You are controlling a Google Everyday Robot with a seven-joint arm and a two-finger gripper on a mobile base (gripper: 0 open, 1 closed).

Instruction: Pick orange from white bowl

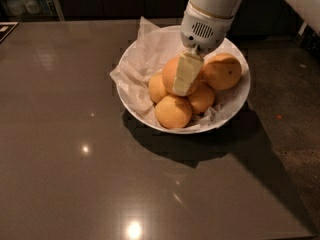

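Reaching down from above into the white bowl (236,108), the tool (182,86) hangs over the middle of the bowl, its pale cream part lying flat across the front of the orange (168,74). Whether the tool is clenched on that fruit or released from it cannot be told, since only this one side of it shows. The white wrist housing (205,26) with its small vent grille sits over the bowl's far rim.

The orange is at the centre of the bowl and sits highest in the pile. A similarly large orange with a small dark dot (223,71) lies beside it toward the bowl's right rim. Three smaller oranges are packed around them: one (173,112) at the near rim, one (203,99) just right of it, and one (157,88) on the left, partly tucked behind the task fruit.

Crumpled white paper (137,70) lines the bowl and spills over its left and far rims. The bowl stands on a dark glossy tabletop (75,144), which shows the bowl's shadow on the near side and bright spots of reflected light further toward the camera.
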